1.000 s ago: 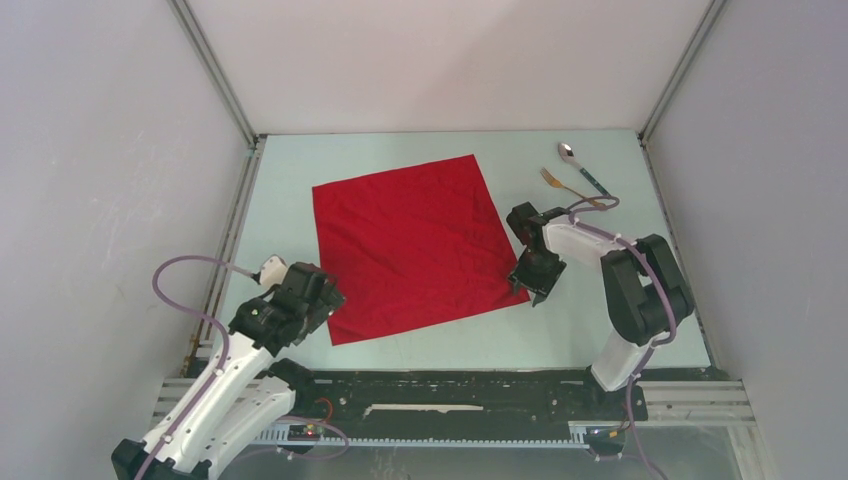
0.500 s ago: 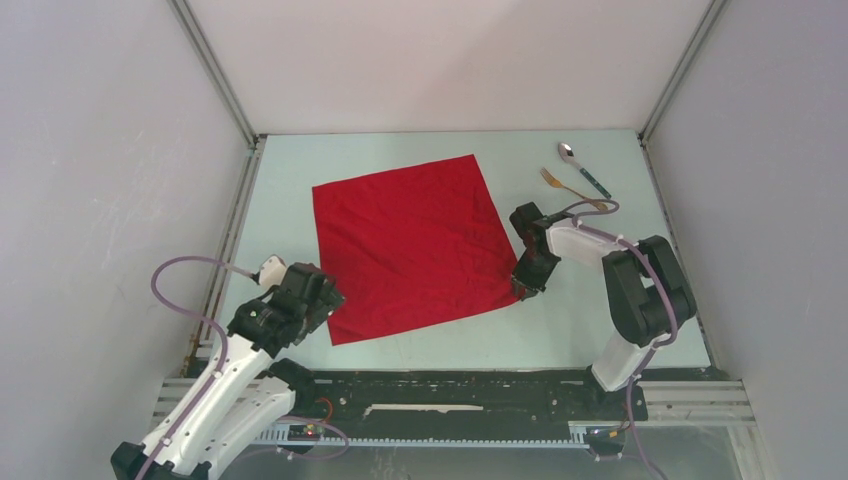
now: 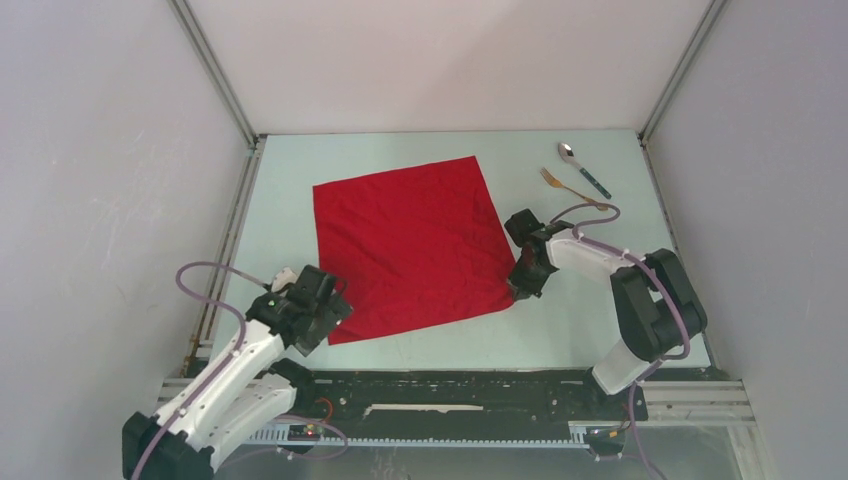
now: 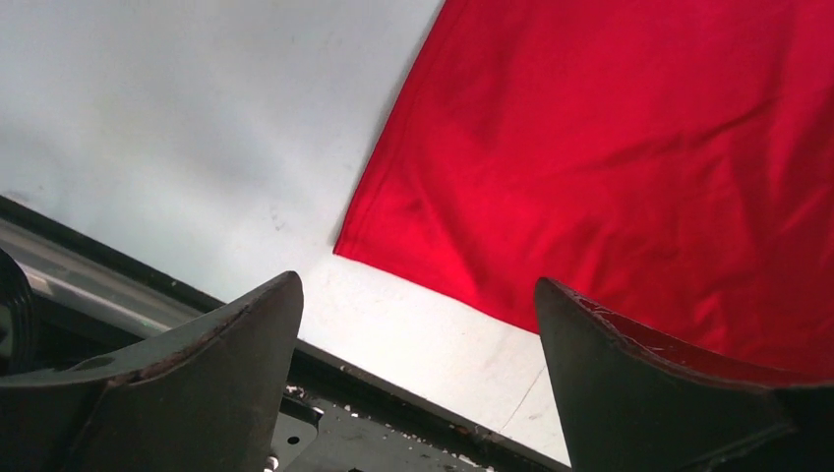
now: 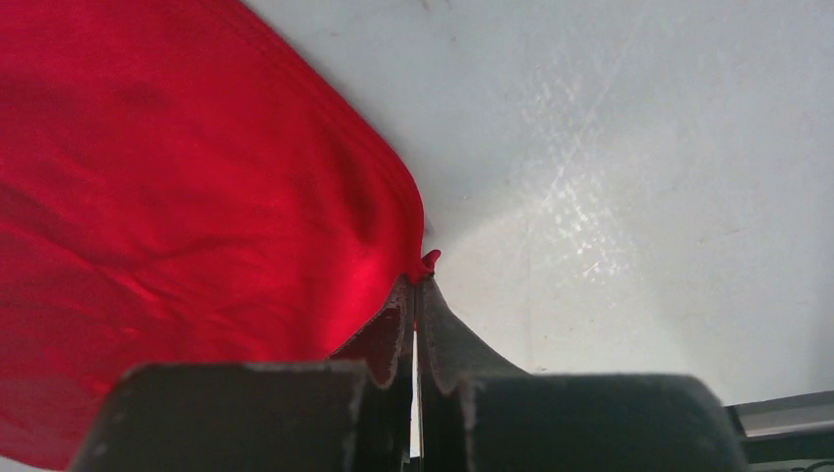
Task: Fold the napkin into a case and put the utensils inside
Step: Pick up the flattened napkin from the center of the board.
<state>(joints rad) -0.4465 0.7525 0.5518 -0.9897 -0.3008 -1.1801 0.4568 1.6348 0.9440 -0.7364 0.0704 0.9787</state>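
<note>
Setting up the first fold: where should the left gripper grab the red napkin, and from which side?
The napkin lies flat, so take its near-left corner, coming low from the table's near edge. That corner points between the left gripper's open fingers; the right gripper pinches the near-right corner.

Left arm reached forward and low from its base. Left gripper [image 3: 322, 318] pointed ahead and downward, fingers [image 4: 197, 393] spread wide apart. Right arm was bent sharply at the elbow, forearm angled inward. Right gripper [image 3: 521, 287] sat low, jaws closed tight on a corner of the napkin [image 3: 410, 245].
</note>
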